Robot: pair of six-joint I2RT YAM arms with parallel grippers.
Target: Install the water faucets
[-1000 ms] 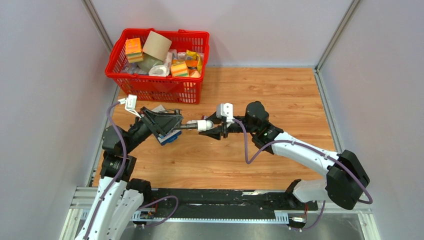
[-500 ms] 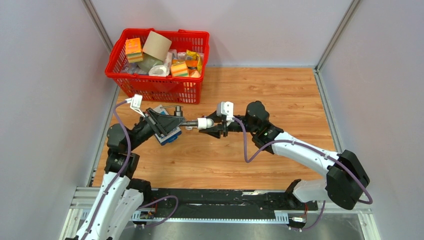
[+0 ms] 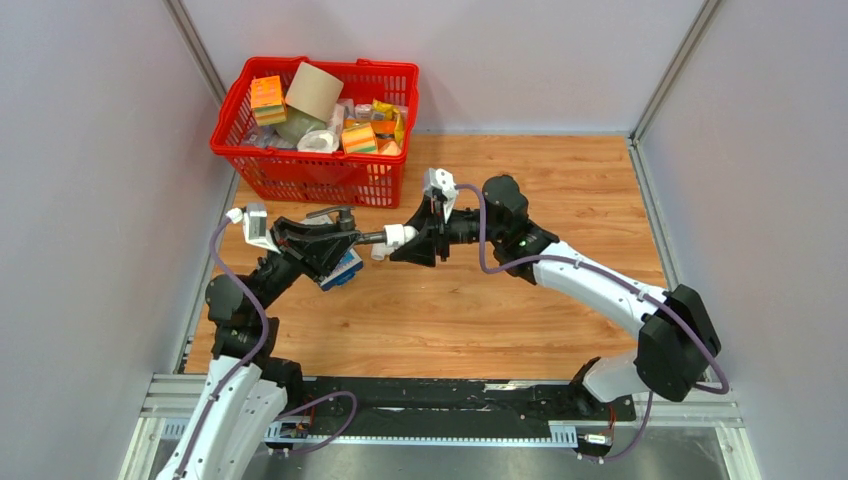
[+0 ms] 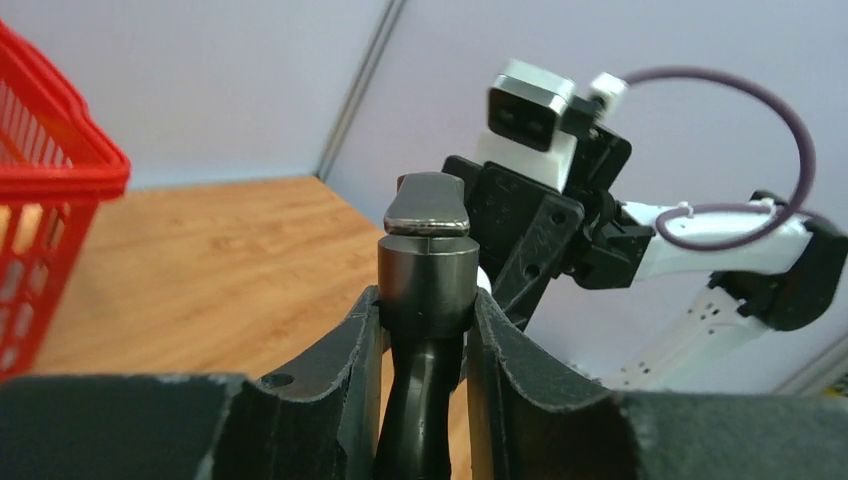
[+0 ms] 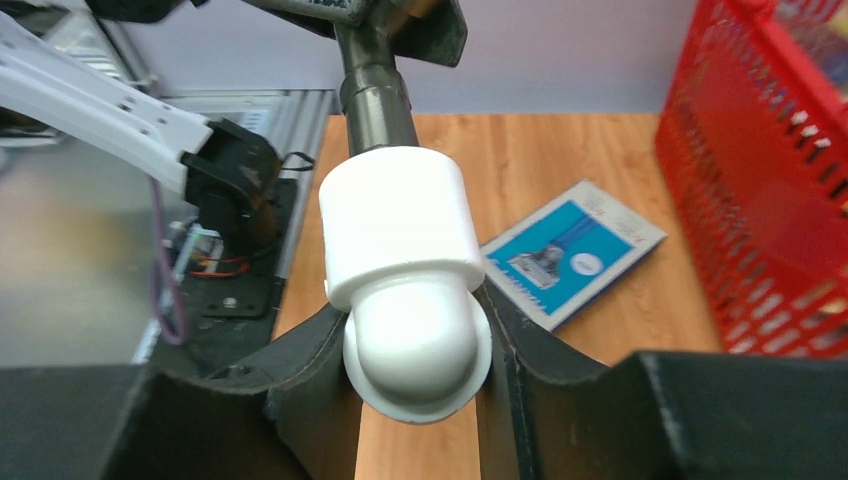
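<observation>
Bridging left claw point(image 4: 425, 305), right claw point(image 5: 412, 335) (midair): faucet point(image 4: 428, 262)

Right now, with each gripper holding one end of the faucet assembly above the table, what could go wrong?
1. The left gripper pinches the dark grey faucet on its smooth round body; a twisting load could make it spin or slip.
2. The right gripper clamps the white elbow fitting on its curved bend; if the arms drift out of line, the joint may bind.
3. A dropped part could hit the blue-and-white box.
</observation>
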